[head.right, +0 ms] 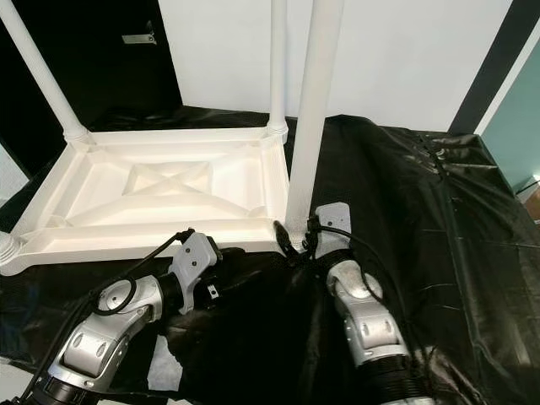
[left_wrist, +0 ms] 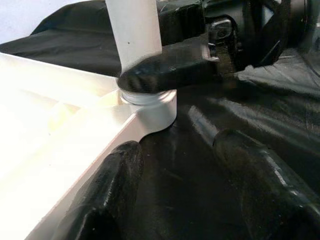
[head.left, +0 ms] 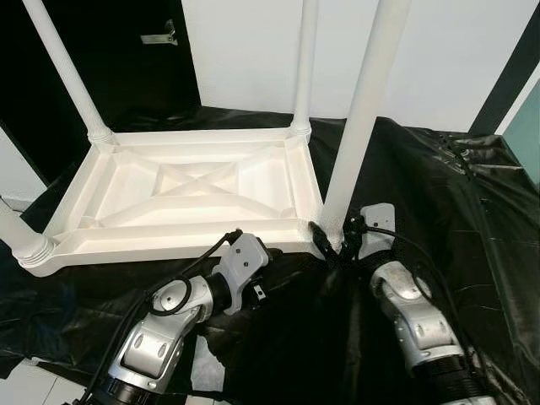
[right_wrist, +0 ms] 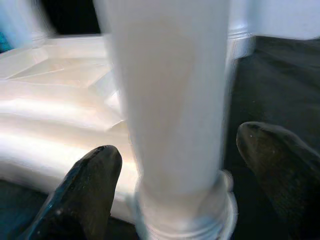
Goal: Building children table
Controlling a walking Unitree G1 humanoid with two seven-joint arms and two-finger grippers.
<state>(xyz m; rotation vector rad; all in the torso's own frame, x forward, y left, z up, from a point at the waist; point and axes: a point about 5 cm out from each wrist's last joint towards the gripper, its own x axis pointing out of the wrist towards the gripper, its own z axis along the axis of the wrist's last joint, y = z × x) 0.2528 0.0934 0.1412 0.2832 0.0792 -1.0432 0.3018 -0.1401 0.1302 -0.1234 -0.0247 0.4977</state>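
- You have the white children's table (head.left: 194, 190) lying upside down on a black sheet (head.left: 447, 194), its ribbed underside facing up and its near long edge running just ahead of both arms.
- Your right gripper (right_wrist: 180, 165) sits at the table's near right corner, its two black fingers spread apart on either side of the near right leg (head.left: 359, 118). They straddle the leg low down by the threaded collar, and you cannot tell whether the pads actually touch it.
- That leg stands upright in its corner socket.
- Your left gripper (left_wrist: 195, 185) rests low over the sheet beside the near long edge, fingers apart and holding nothing. One finger (left_wrist: 107, 187) lies right against the table's rim, and it points toward the same corner.
- Two more legs (head.left: 63, 67) stand at the far corners, and the base of a fourth (head.left: 21, 240) sits at the near left corner.
- Behind the far edge you see a white wall (head.left: 447, 51) and a dark door (head.left: 126, 51).
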